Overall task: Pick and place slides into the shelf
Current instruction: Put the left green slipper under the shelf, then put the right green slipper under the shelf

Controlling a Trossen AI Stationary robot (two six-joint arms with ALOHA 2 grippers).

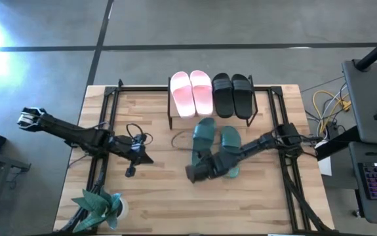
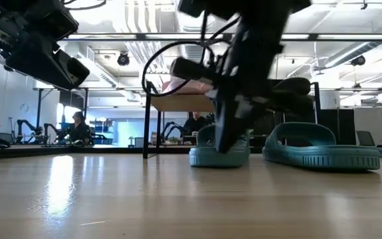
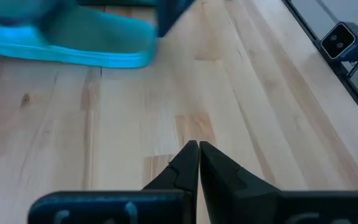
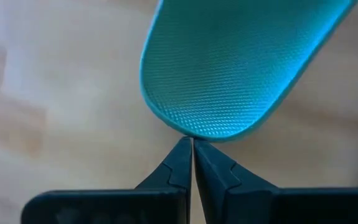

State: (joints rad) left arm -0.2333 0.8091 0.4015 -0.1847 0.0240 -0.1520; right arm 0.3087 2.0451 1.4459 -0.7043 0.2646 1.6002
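Observation:
Two dark green slides lie sole-down on the table in front of the shelf [image 1: 211, 118]: one [image 1: 204, 134] on the left, one [image 1: 231, 139] on the right. A light pink pair [image 1: 191, 93] and a black pair [image 1: 233, 95] rest on the shelf's wooden top. My right gripper [image 1: 198, 172] is shut, at the near end of the left green slide [image 4: 228, 68]. That slide also shows in the low view, behind my right gripper [image 2: 227, 143]. My left gripper [image 3: 198, 144] is shut above bare wood, left of the slides [image 1: 130, 170]. My right gripper has its shut fingertips [image 4: 185, 149] against the rounded end of the left green slide's footbed [image 4: 194, 132], at the rim. The fingers come slanting down from the table's right side. The slide lies flat on the table.
A potted plant [image 1: 99, 204] stands at the near left corner. Black frame rails [image 1: 109, 111] run along both table sides, and loose cables [image 1: 136, 139] hang by the left arm. A small camera [image 3: 343, 40] sits at the table edge. Bare wood lies between the arms.

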